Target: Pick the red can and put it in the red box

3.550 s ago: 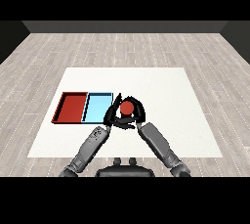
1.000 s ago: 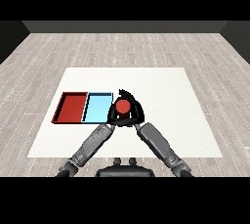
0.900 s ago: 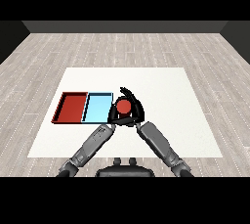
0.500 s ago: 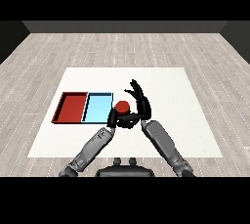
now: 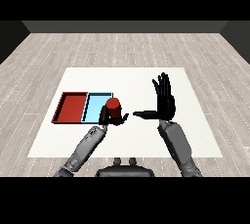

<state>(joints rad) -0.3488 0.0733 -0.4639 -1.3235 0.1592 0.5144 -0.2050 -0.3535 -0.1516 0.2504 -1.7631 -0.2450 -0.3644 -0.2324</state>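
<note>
1. Can [image 5: 113, 105] sits upright in the left hand [image 5: 108, 117], fingers curled round it, beside the blue tray [image 5: 95, 107].
2. Right hand [image 5: 162, 100] is spread wide, holding nothing.
3. Likely rigid, light, smooth; best held round the side wall, as now.

We see the left robot hand [image 5: 108, 118] curled round the red can [image 5: 113, 107], just beside the light blue tray [image 5: 93, 107]. The red tray [image 5: 72, 107] lies further left. The right robot hand [image 5: 164, 101] stands spread, fingers straight, above the white tabletop [image 5: 195, 135].

White table [image 5: 161, 140] with red tray [image 5: 72, 108], light blue tray [image 5: 94, 106]
</note>
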